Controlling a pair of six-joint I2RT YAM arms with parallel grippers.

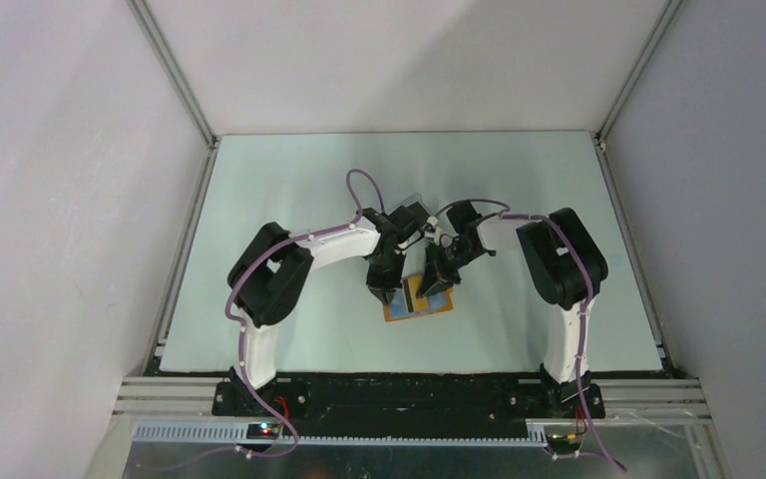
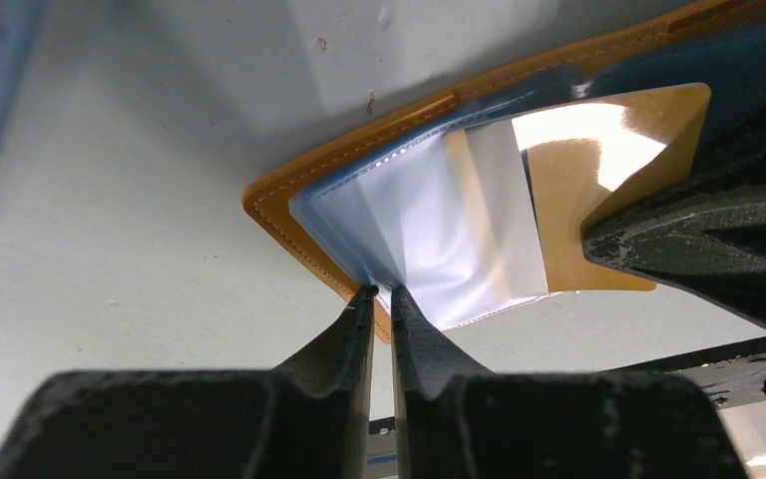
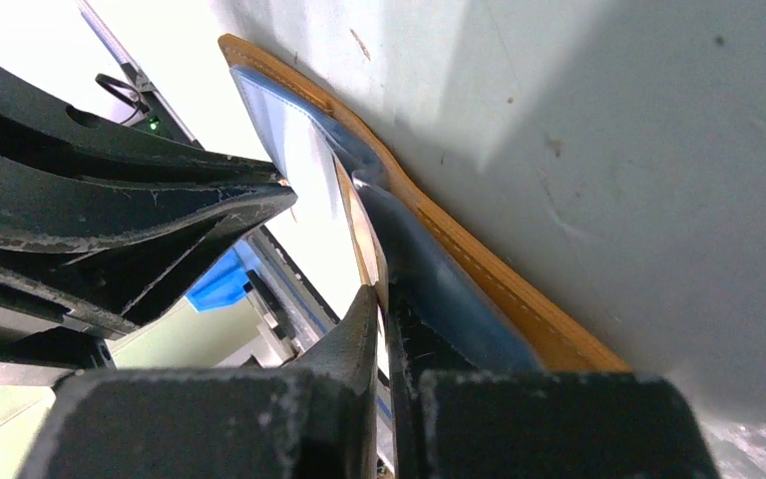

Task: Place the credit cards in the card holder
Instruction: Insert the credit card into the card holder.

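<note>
Card holder (image 2: pixel 264 203) with clear sleeves (image 2: pixel 439 230) inside

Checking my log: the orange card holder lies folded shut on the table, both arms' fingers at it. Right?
No: the card holder lies open, not folded shut; the left wrist view shows its blue lining exposed. It is on the table, left fingers pinching a clear sleeve, right fingers a tan card.

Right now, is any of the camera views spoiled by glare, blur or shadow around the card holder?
Left wrist: hard glare on the glossy tan card and the clear sleeve, washing out detail; top-left corner blurred. Right wrist: background beyond the card holder blown out white, soft shadow across the table. Top external: even light, sharp, no glare.
</note>
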